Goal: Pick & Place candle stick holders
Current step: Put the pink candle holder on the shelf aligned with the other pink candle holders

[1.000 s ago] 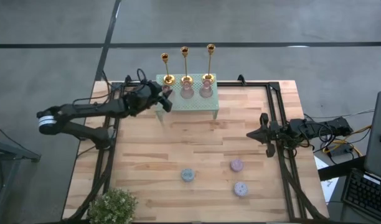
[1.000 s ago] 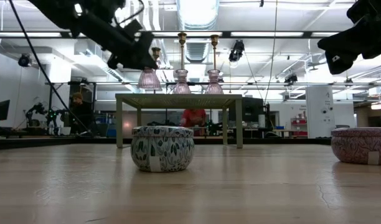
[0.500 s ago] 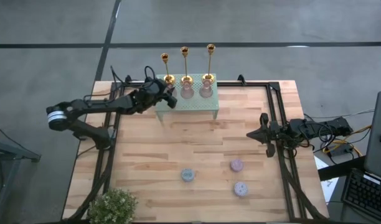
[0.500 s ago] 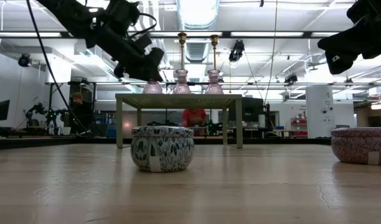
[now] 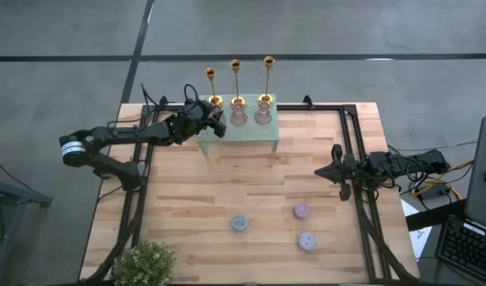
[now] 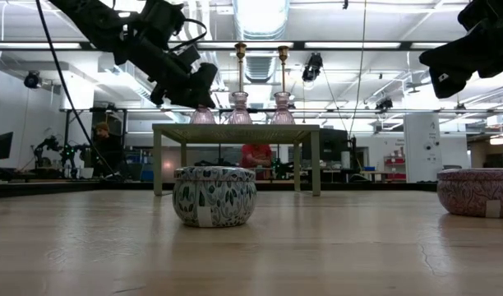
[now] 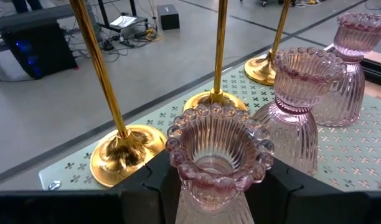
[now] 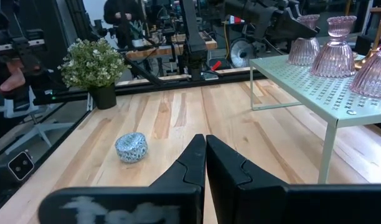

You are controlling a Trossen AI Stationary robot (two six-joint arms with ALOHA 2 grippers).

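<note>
Three gold candlesticks (image 5: 236,83) stand on their round bases along the far edge of a pale green perforated shelf (image 5: 255,133); they also show in the left wrist view (image 7: 125,149). Two pink ribbed glass holders (image 5: 238,115) stand in front of them. My left gripper (image 5: 215,125) is at the shelf's left end, shut on a third pink glass holder (image 7: 218,149), seen from the low view (image 6: 200,115) at shelf-top height. My right gripper (image 5: 318,171) is shut and empty above the table's right side. My left gripper pinches the pink glass holder by its ribbed body just under the beaded rim (image 7: 184,177), one finger (image 7: 154,183) on each side. The fingers come nearly level from the table's left. The holder stands upright, and its foot looks level with the shelf top; the fingers hide the foot.
Three small round tins lie on the wooden table's near half: a blue-green one (image 5: 239,224) and two pink ones (image 5: 302,210), (image 5: 307,241). A potted plant (image 5: 144,262) stands at the near left corner. A laptop (image 5: 483,183) is off the right edge. People (image 6: 253,154) sit beyond the table.
My left gripper has moved toward the far edge and down over the shelf's left end, still holding the pink glass holder. The holder, first lifted above the shelf, is now down at shelf-top level beside the other two. Nothing has moved in the last half second.
</note>
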